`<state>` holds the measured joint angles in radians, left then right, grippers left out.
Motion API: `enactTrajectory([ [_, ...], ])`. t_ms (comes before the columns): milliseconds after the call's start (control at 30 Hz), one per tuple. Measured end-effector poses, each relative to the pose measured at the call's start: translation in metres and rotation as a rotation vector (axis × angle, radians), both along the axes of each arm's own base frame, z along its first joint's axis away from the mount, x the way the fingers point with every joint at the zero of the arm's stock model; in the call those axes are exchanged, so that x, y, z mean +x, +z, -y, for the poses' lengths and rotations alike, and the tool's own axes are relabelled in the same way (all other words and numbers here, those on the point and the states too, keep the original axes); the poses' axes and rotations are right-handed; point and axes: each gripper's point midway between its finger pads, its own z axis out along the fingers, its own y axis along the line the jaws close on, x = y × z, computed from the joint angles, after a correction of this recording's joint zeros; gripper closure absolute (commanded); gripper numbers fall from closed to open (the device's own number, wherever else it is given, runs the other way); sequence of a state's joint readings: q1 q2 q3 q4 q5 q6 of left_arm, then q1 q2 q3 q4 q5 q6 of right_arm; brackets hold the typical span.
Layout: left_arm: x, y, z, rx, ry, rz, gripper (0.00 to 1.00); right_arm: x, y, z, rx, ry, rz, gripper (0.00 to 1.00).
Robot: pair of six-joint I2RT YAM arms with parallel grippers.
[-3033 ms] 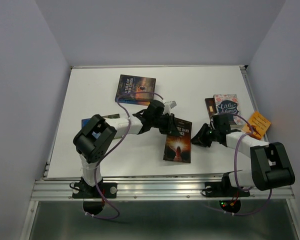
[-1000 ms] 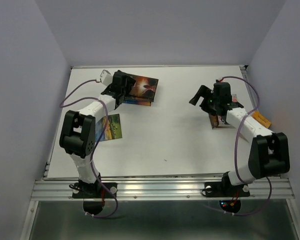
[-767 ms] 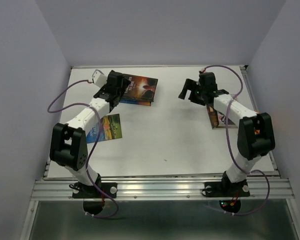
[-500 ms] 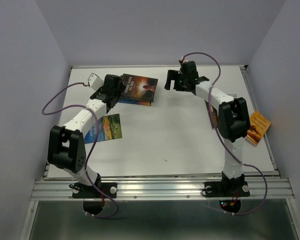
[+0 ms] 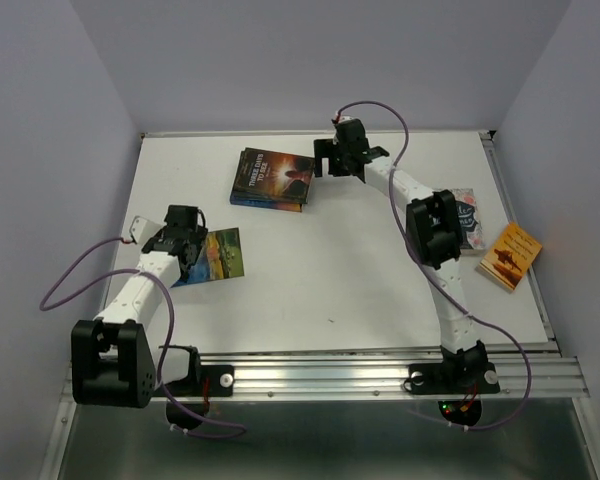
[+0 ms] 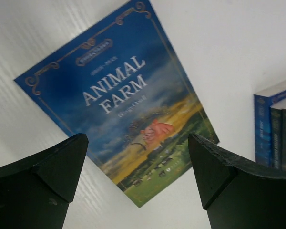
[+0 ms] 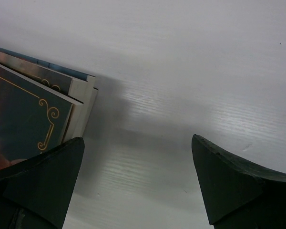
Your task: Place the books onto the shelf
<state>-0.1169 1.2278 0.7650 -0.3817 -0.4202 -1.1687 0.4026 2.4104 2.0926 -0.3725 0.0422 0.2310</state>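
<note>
Both arms are out over the white table (image 5: 380,280) and nothing is in hand now: the Three Days to See book has just been put on the stack, with no book shelved as far as these views show, and no shelf in view at all. The left gripper (image 5: 185,240) hovers right over the Animal Farm paperback (image 6: 119,114), which lies flat, cover up, at the near left; its jaws are spread wide, one on each side of the cover in the wrist view, not touching it. Far across the table, the right gripper (image 5: 325,160) is stretched out just beside the right edge of the stack of books (image 5: 272,178), with its jaws equally wide apart and only the stack's corner (image 7: 38,119) showing at the left of its wrist camera. Two more lie on the right: a book (image 5: 466,215) partly hidden under the right arm, and an orange book (image 5: 510,255) at the table's right edge. Next, I'd judge, the left has to get a finger under a thin flat cover — tricky, so it may need to slide the book to an edge or tip it — while the right needs to shift over the stack's edge before closing.
</note>
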Motion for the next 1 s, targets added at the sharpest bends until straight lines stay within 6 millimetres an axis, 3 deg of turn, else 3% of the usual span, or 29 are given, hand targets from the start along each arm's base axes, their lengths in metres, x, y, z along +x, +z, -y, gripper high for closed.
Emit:
enactTrajectory([
  [167, -0.026, -0.019, -0.028, -0.021, 0.091, -0.058, 0.01, 0.008, 0.003, -0.015, -0.004, 0.024, 0.028, 0.00],
  [467, -0.031, -0.019, -0.068, -0.028, 0.217, -0.048, 0.01, 0.007, 0.003, -0.017, -0.024, 0.014, 0.034, 0.00],
  [600, -0.033, -0.018, -0.089, -0.010, 0.265, -0.046, 0.01, 0.006, -0.001, -0.008, -0.043, -0.034, 0.029, 0.00],
  [733, -0.023, -0.023, -0.102, 0.028, 0.238, -0.076, 0.01, -0.013, -0.004, 0.009, -0.073, -0.096, -0.008, 0.00],
  [867, -0.002, -0.036, -0.100, 0.047, 0.108, -0.133, 0.01, -0.036, 0.015, 0.025, -0.080, -0.130, -0.007, 0.00],
  [1000, 0.004, -0.054, -0.089, 0.023, -0.014, -0.179, 0.01, -0.056, 0.061, 0.039, -0.053, -0.158, 0.060, 0.00],
])
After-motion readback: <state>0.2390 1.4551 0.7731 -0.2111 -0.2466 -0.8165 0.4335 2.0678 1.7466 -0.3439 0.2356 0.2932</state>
